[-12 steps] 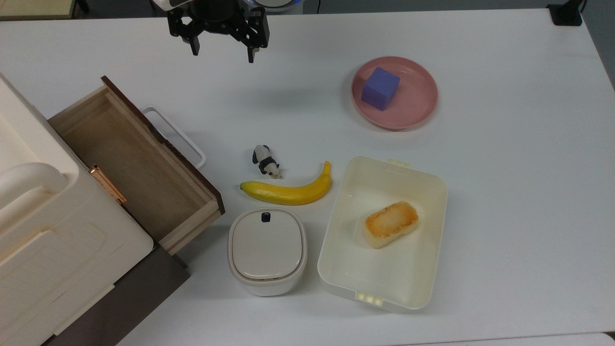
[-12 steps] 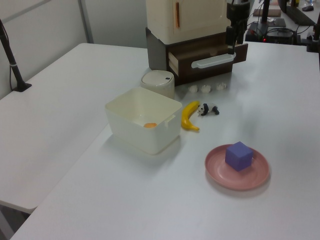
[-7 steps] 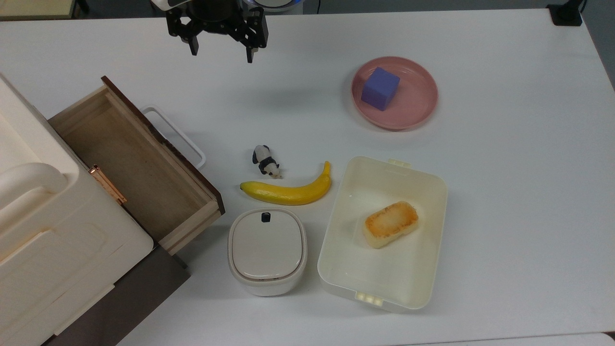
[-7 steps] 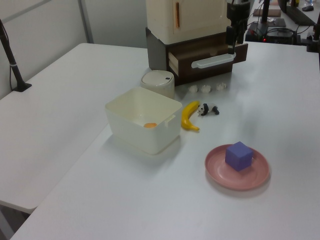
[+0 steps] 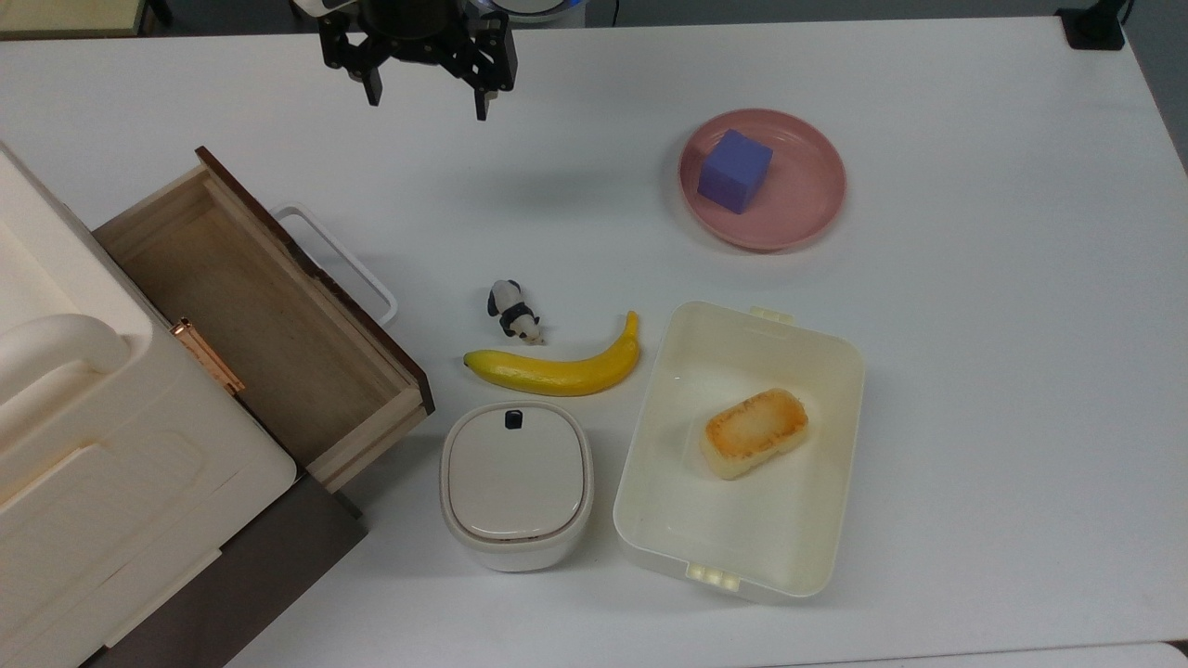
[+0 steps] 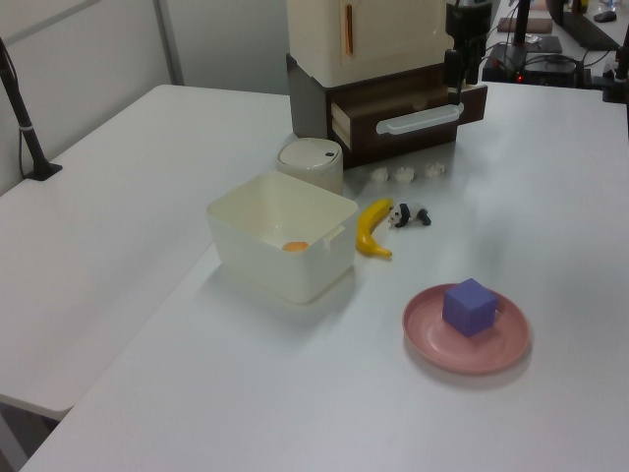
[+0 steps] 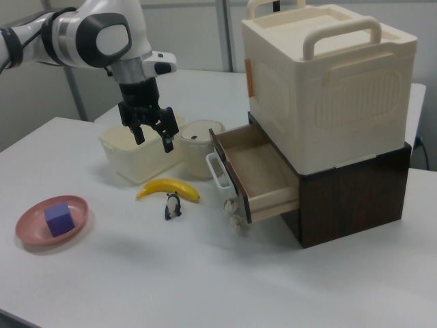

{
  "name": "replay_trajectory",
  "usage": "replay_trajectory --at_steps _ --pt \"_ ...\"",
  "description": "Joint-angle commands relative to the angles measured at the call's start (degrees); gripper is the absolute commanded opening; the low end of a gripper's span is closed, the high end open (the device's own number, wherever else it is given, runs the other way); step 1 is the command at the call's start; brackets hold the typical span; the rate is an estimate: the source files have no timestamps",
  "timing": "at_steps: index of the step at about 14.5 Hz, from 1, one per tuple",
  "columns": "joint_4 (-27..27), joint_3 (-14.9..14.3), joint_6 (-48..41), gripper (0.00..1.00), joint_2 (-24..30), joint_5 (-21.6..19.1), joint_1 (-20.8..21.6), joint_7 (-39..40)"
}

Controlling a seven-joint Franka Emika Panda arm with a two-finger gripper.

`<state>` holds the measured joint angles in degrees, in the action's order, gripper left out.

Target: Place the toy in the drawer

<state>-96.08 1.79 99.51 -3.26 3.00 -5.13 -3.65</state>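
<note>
The toy, a tiny black-and-white panda (image 5: 513,313), lies on the white table just above the banana (image 5: 557,367) in the top view. It also shows in the left view (image 6: 411,213) and in the right view (image 7: 173,205). The drawer (image 5: 269,315) stands pulled open from the cream cabinet, with a dark front panel, a white loop handle (image 5: 339,264) and nothing inside. My gripper (image 5: 427,100) hangs open and empty high above the table, far from the toy toward the top view's upper edge. In the right view the gripper (image 7: 153,139) hovers above the banana (image 7: 168,188) and left of the drawer (image 7: 263,171).
A cream tub (image 5: 650,520) holding a bread piece (image 5: 754,432) sits right of the banana in the top view. A small lidded container (image 5: 516,482) stands below the banana. A pink plate (image 5: 817,213) carries a purple cube (image 5: 734,171). The tall cabinet (image 7: 328,89) is an obstacle.
The gripper has stayed in place near the top view's upper edge, still open. The toy, drawer and other objects have not moved.
</note>
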Motion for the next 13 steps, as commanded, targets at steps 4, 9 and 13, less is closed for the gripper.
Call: replay_trajectory --at_steps 4,9,13 --pt "0.81 -0.21 -2.13 1.00 0.45 0.61 0.11 -1.09" --pt "0.89 -0.21 -3.79 1.00 0.45 0.61 0.20 -1.01" --pt "1.42 -0.21 -3.80 1.00 0.27 0.61 -0.06 -1.01"
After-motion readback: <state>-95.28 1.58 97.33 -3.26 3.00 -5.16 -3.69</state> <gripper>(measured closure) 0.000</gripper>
